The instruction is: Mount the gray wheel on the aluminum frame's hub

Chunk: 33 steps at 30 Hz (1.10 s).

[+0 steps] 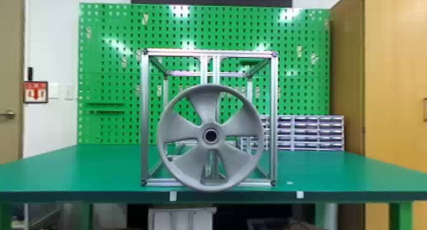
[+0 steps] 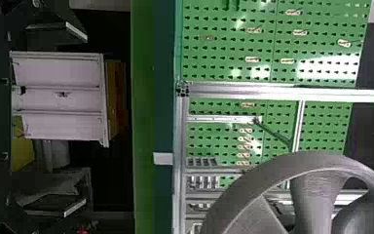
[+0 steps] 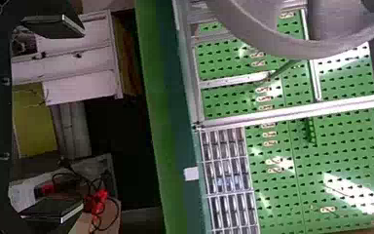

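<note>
Head view: saw the gray wheel upright at the front of the aluminum frame, its round face toward the camera, its center in line with the pair of middle posts, its lower rim across the bottom bar; could not tell whether seated on the hub, hidden behind the wheel's middle; saw the frame standing on the green table, close to the front edge.

Left wrist view: found the left gripper open, flat black fingers spread wide apart, nothing between them, well apart from the wheel; right wrist view: found the right gripper likewise open and empty, both fingers parted wide, also clear of the wheel's rim.

Behind the frame, noted a green pegboard hung with small hooks; toward the right, a low bank of small drawers on the table and a tall wooden cabinet beyond; on the table's front edge, two white patches; below the tabletop, a white drawer unit; on the wall at the left, a red-and-white sign.
</note>
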{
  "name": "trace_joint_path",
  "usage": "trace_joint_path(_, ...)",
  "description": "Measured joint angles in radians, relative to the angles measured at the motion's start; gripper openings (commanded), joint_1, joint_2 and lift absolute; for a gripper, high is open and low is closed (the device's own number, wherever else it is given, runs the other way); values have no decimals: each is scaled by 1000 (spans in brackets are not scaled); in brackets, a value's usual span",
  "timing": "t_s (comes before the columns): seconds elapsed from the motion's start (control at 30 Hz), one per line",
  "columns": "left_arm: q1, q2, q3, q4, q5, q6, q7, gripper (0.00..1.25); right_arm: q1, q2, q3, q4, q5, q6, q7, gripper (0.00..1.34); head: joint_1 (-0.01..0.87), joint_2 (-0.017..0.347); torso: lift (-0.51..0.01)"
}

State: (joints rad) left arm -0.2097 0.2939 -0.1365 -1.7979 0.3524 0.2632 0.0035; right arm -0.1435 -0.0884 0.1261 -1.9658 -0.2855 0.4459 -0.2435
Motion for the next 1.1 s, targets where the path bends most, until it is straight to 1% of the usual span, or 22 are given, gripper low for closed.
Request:
trace_joint_path(0.2, 43, -20, 37, 6, -75, -25, -34, 1121, 57, 0, 3, 40, 21, -82, 15, 1263, -5, 6, -499)
trace_joint_path(0.37, 69, -41, 56, 40, -113, -61, -97, 1121, 91, 2, 1, 62, 55, -123, 26, 1263, -5, 6, -499)
trace_joint_path(0.43, 78, -48, 64, 51, -130, -75, -109, 1121, 99, 3, 4, 73, 75, -142, 35, 1263, -5, 6, -499)
trace_joint_path(0.57, 103, -56, 77, 75, -161, -120, -120, 1121, 116, 8, 9, 103, 132, -193, 52, 1263, -5, 6, -499)
trace_joint_path(0.67, 119, -61, 85, 93, -183, -156, -126, 1121, 129, 11, 9, 131, 157, -246, 58, 1263, -5, 6, -499)
trace_joint_path(0.93, 151, -80, 121, 131, -231, -219, -143, 1121, 160, 24, -16, 204, 171, -355, 78, 1261, -5, 6, -499)
trace_joint_path(1.1, 160, -86, 134, 150, -240, -243, -148, 1121, 171, 30, -20, 243, 175, -393, 86, 1259, -5, 6, -499)
